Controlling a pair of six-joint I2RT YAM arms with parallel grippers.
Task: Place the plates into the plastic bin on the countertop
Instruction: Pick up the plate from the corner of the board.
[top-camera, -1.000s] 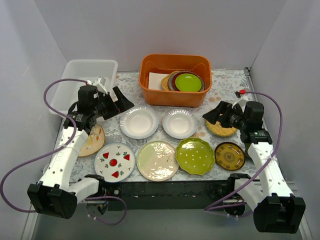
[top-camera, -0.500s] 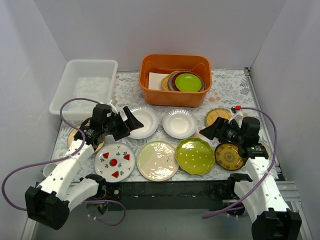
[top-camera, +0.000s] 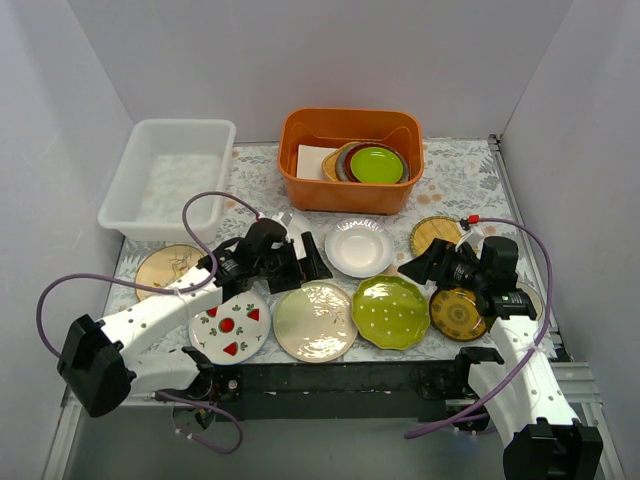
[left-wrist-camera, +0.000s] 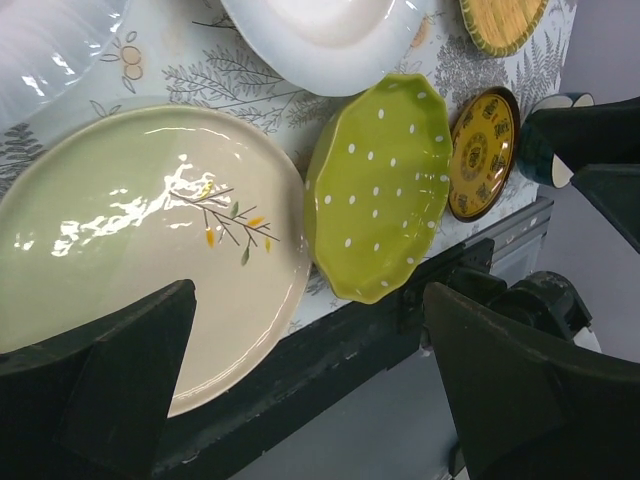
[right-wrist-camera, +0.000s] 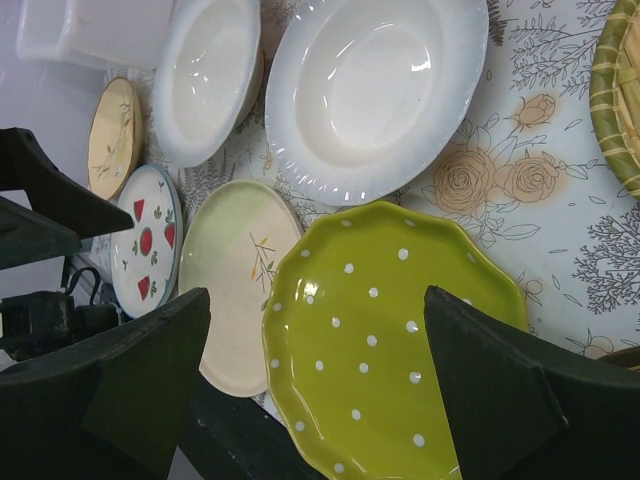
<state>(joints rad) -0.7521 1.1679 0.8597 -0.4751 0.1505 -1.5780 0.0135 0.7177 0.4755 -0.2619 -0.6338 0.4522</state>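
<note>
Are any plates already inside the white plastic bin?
No, the plastic bin shows only its bare floor in the top view; the green dotted plate and the others lie outside it.

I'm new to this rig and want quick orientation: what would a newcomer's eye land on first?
The bright orange tub at back centre, its stack topped by a lime-green plate. Then the patterned plates along the near edge, the green dotted plate most vivid, with the open left gripper and right gripper hovering above them. The white plastic bin at back left looks empty.
</note>
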